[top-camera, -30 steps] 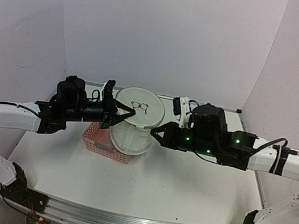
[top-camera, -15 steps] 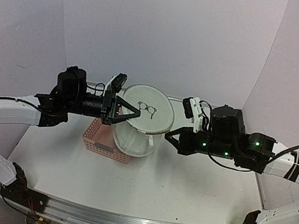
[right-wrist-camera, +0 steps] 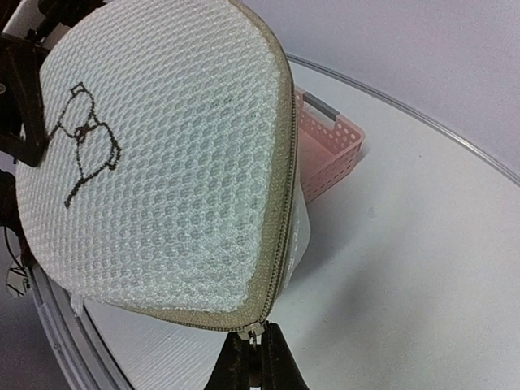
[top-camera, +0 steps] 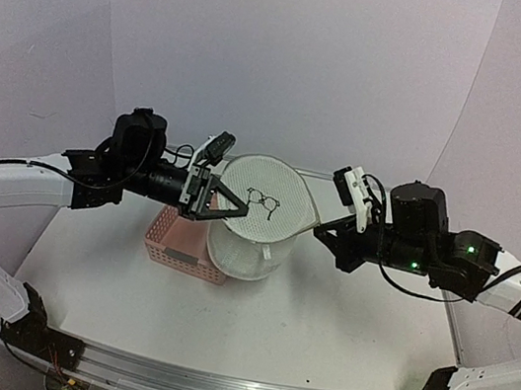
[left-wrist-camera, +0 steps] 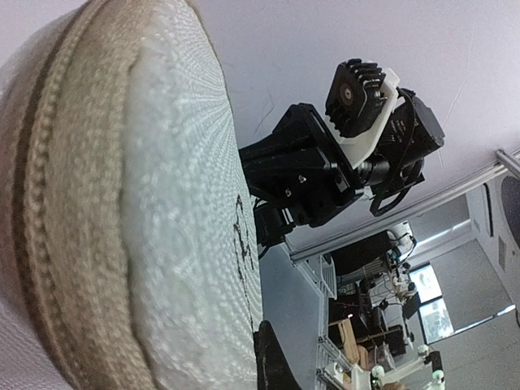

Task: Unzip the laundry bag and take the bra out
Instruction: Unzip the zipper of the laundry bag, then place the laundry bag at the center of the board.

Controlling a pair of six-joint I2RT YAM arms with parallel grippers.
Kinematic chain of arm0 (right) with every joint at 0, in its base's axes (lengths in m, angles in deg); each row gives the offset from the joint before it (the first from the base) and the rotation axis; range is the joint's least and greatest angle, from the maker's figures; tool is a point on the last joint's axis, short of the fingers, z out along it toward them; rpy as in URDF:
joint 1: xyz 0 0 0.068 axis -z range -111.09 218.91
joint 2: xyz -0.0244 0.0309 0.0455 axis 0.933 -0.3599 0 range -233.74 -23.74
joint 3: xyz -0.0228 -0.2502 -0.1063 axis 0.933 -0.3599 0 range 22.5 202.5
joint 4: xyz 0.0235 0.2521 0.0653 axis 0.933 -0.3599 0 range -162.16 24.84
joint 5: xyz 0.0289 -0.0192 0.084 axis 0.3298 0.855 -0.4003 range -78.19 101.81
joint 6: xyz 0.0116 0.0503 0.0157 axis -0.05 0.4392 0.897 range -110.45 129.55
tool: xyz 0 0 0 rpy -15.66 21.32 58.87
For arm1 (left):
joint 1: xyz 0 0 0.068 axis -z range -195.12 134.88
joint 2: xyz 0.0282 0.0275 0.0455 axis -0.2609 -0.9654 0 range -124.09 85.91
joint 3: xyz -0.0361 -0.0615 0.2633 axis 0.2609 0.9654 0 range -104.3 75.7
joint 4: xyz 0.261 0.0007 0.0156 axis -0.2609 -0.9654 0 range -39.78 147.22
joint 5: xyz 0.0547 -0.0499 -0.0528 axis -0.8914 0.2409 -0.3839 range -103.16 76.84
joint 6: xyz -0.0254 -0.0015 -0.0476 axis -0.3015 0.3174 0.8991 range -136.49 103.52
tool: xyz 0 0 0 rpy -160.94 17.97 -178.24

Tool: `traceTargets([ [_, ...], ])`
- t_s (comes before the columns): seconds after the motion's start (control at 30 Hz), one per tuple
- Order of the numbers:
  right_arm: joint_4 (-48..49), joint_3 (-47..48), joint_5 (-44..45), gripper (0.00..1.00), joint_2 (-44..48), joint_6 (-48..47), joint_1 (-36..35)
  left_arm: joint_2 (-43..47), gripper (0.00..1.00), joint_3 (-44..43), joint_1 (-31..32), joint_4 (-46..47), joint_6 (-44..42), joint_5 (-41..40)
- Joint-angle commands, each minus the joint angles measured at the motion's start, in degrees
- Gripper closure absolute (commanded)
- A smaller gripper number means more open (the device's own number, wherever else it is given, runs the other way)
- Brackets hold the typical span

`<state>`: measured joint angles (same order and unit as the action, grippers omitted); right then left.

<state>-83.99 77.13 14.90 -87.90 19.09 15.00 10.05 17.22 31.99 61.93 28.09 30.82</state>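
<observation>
The white mesh laundry bag (top-camera: 251, 239) hangs above the table between both arms. Its round face with the black line drawing (top-camera: 264, 202) tilts up toward the camera. My left gripper (top-camera: 227, 203) is shut on the bag's left rim; in the left wrist view the bag fills the left half of the frame beside one dark fingertip (left-wrist-camera: 276, 361). My right gripper (top-camera: 323, 229) is shut on the zipper pull (right-wrist-camera: 260, 331) at the bag's right edge, where the tan zipper band (right-wrist-camera: 280, 211) is drawn to a point. The bra is hidden.
A pink slotted plastic basket (top-camera: 175, 243) stands on the table just under and left of the bag; it also shows in the right wrist view (right-wrist-camera: 329, 142). The white table's rail edge (top-camera: 208, 387) runs along the front.
My right gripper has pulled back to the right with the zipper pull, stretching the bag's right edge out. My left gripper has moved right and tilted the drawn face more upright.
</observation>
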Motion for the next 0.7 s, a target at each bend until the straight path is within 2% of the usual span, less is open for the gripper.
traceTargets([
  [0.0,-1.4,-1.0,11.3,1.00,0.7,-6.2,3.8,-2.5,1.00,-4.9,1.5,-4.3,-5.7,4.3],
  [0.1,-1.3,-1.5,12.7,1.00,0.1,-7.4,4.4,-5.7,1.00,-6.7,2.2,-6.3,-6.4,5.2],
  [0.3,-0.7,-5.7,1.5,1.00,2.3,-6.0,4.3,-12.3,1.00,-14.5,2.2,-12.5,-10.4,2.5],
  [0.67,2.7,-17.5,-2.0,1.00,11.2,6.3,4.1,-26.8,1.00,-26.4,0.4,-18.3,-14.3,3.4],
])
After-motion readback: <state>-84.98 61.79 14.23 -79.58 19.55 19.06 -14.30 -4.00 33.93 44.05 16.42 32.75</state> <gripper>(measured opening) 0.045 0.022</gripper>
